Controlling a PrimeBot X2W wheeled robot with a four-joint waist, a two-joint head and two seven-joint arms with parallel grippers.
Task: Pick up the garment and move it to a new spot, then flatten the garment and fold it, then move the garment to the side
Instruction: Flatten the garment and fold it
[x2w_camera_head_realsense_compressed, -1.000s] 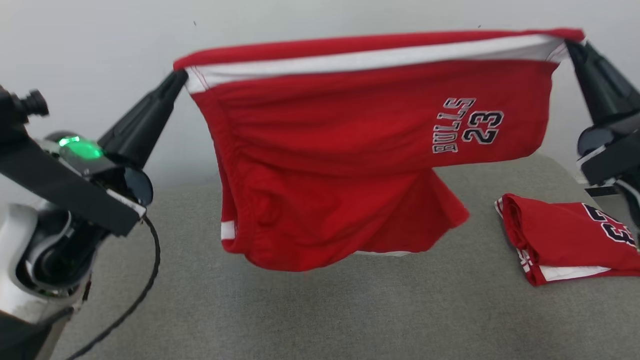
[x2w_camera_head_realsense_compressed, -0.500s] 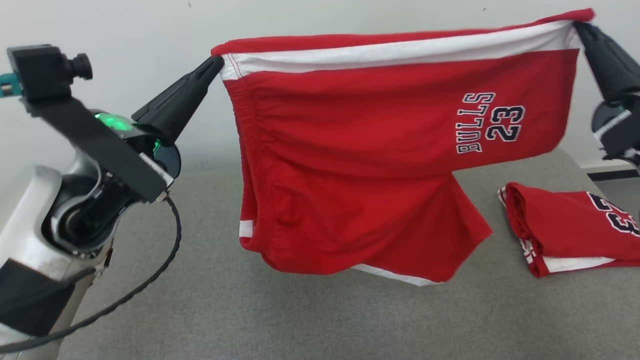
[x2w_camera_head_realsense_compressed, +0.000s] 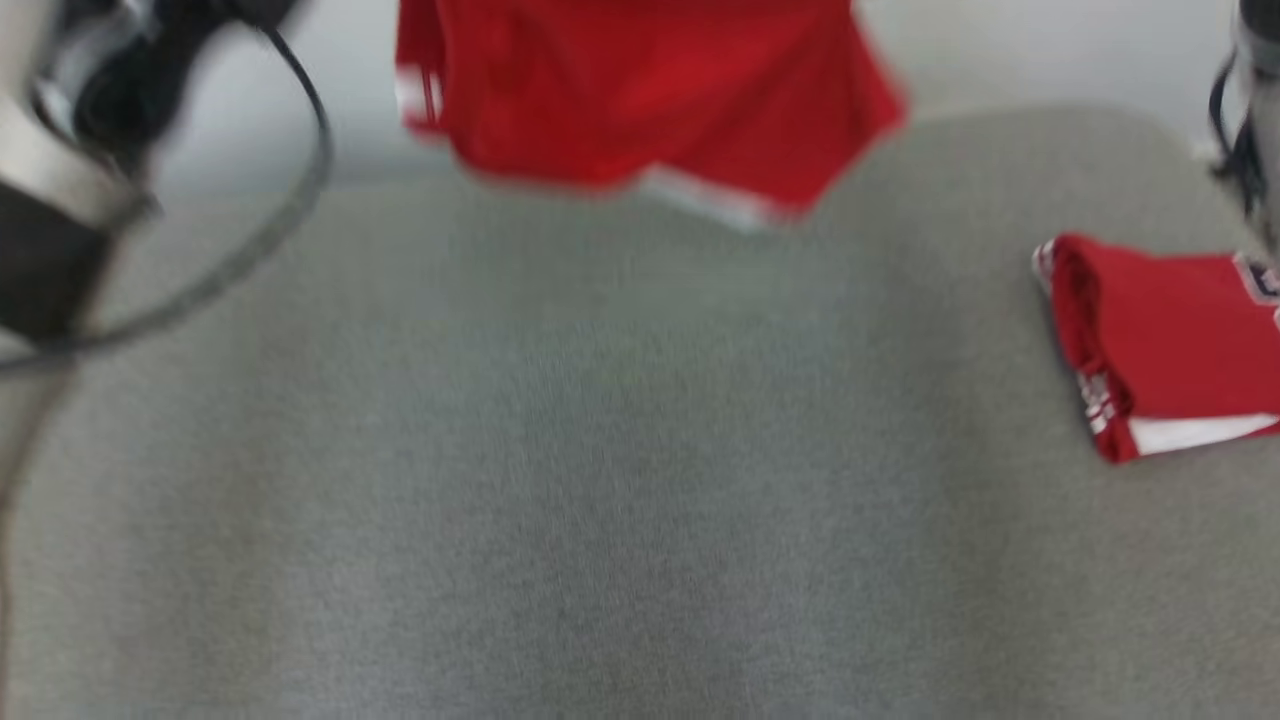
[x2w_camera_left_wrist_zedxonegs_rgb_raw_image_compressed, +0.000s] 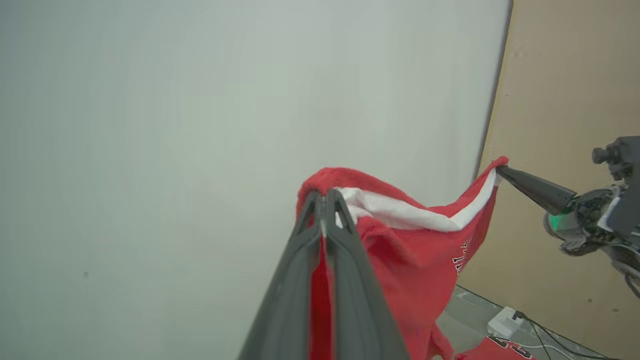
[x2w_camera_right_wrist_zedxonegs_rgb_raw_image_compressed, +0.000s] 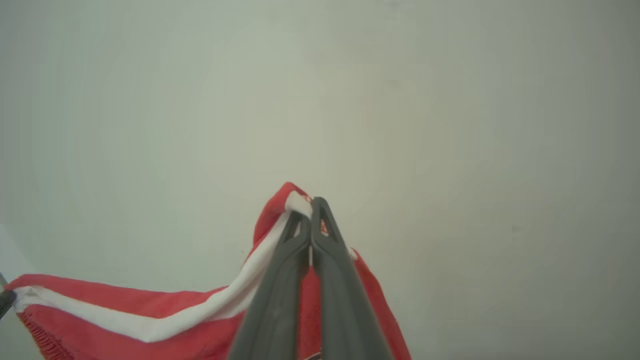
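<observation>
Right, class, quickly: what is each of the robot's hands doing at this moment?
Left hand: closed, gripping the red shorts at one end of the white-striped edge.
Right hand: closed, gripping the other end.

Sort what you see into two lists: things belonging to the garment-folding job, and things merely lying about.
Job in hand:
red shorts, hanging above the surface
left pincer, shut on one corner
right pincer, shut on the other corner
grey surface

Lying about:
folded red garment, at the surface's right
white box with cables, on the floor
</observation>
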